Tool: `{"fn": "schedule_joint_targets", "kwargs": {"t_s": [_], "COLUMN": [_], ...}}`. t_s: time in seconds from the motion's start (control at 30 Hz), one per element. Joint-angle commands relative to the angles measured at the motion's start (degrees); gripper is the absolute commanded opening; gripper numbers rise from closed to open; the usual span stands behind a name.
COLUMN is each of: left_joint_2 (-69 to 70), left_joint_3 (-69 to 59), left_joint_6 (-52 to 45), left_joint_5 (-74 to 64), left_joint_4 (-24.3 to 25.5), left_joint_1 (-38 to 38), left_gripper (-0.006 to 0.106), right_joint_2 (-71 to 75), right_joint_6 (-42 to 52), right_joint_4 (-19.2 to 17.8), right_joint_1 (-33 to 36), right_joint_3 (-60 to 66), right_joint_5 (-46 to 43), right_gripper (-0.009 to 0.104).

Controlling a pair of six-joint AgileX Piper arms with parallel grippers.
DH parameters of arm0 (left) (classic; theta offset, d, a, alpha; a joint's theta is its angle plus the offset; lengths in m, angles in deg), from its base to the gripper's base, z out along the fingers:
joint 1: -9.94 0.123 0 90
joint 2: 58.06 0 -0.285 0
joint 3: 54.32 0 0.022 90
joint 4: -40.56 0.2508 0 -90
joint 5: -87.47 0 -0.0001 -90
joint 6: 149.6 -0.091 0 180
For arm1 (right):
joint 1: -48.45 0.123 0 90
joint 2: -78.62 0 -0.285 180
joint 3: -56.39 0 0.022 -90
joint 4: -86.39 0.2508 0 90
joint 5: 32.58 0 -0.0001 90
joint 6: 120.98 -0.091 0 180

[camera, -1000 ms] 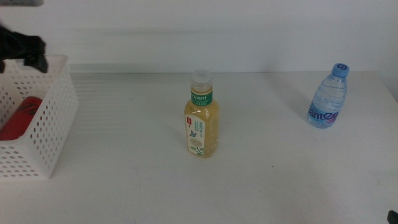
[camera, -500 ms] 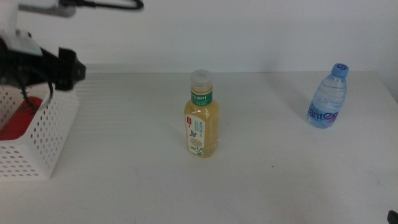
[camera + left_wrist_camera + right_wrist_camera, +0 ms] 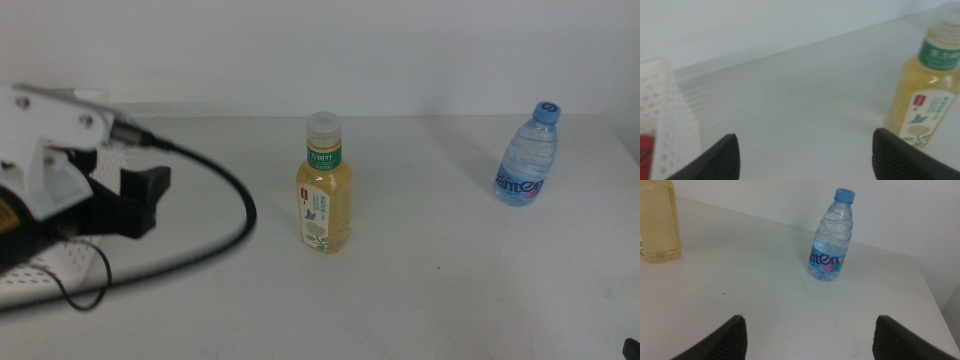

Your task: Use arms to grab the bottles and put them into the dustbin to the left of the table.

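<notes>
A yellow tea bottle (image 3: 325, 185) with a white cap stands upright mid-table. Far right stands a small blue-capped water bottle (image 3: 527, 155). My left gripper (image 3: 148, 203) hovers at the left, in front of the white dustbin (image 3: 40, 270), which its arm mostly hides. It is open and empty, a good way left of the tea bottle. In the left wrist view my left gripper (image 3: 810, 157) spreads wide, with the tea bottle (image 3: 930, 95) off to one side, the dustbin (image 3: 665, 115) on the other, and a red can (image 3: 645, 155) inside it. My right gripper (image 3: 812, 337) waits open, short of the water bottle (image 3: 832, 237).
A black cable (image 3: 215, 240) loops from the left arm across the white table (image 3: 430, 300) toward the tea bottle. A white wall runs behind the table's back edge. The table's right edge passes close beside the water bottle.
The left arm has swung from above the dustbin forward and to the right, now covering most of it in the middle view. Both bottles stand where they were.
</notes>
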Motion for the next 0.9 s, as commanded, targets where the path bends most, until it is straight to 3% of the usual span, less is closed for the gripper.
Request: {"fn": "schedule_joint_targets", "kwargs": {"t_s": [0.0,0.33,0.57,0.87], "left_joint_2": [1.77,0.81,-5.52,-18.18], "left_joint_3": [-2.13,-18.34,-22.12,-22.07], "left_joint_6": [0.79,2.07,7.64,12.15], "left_joint_5": [10.64,41.15,46.58,62.71], "left_joint_4": [-0.08,-0.08,1.07,9.20], "left_joint_1": [-1.98,-10.09,-10.54,-10.42], "left_gripper": [0.083,0.083,0.085,0.089], "right_joint_2": [1.55,1.55,1.55,1.55], "right_joint_6": [0.50,0.50,0.50,0.50], "right_joint_4": [-0.35,-0.35,-0.35,-0.35], "right_joint_1": [-0.34,-0.34,-0.34,-0.34], "right_joint_3": [-0.43,-0.43,-0.43,-0.43], "right_joint_5": [-4.37,-4.37,-4.37,-4.37], "right_gripper": [0.066,0.066,0.066,0.066]}}
